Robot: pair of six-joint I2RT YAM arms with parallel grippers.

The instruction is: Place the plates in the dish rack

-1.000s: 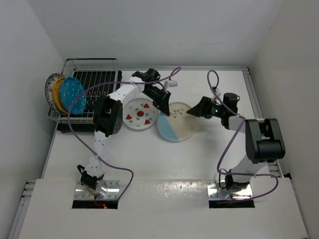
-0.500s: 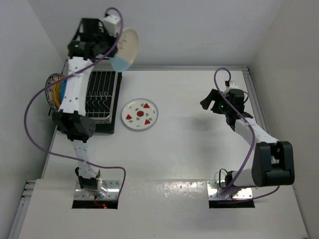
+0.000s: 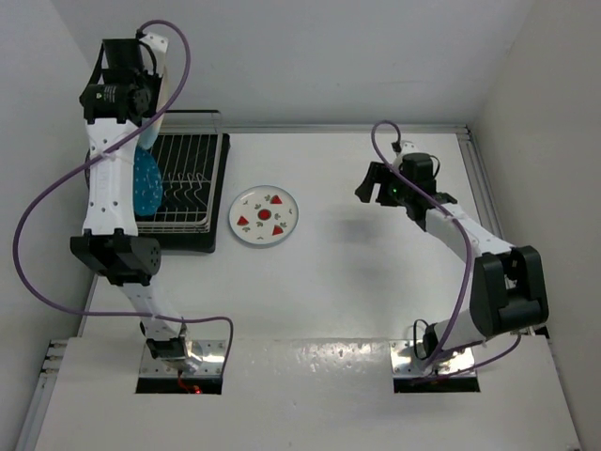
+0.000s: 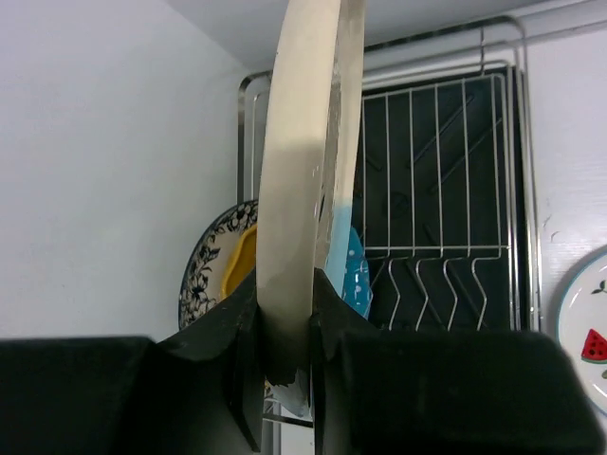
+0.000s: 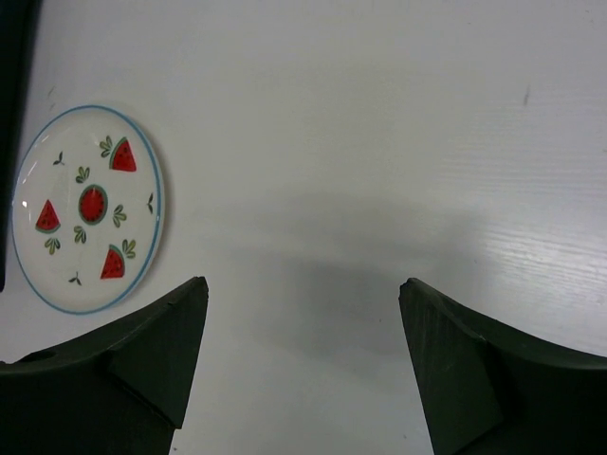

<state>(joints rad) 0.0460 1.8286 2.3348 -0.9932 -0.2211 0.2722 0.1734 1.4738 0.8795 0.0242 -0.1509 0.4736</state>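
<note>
My left gripper is shut on the rim of the cream-and-light-blue plate, holding it on edge above the left end of the dish rack. In the top view this gripper is raised high over the rack. The blue floral plate, the yellow plate and the teal plate stand upright in the rack. The watermelon plate lies flat on the table right of the rack. It also shows in the right wrist view. My right gripper is open and empty, hovering right of it.
The rack sits on a black tray against the left wall. The back wall is close behind the rack. A purple cable loops off the left arm.
My left arm has swung the cream-and-blue plate left and up, from the table to over the rack's left end. My right gripper has moved a little up.
</note>
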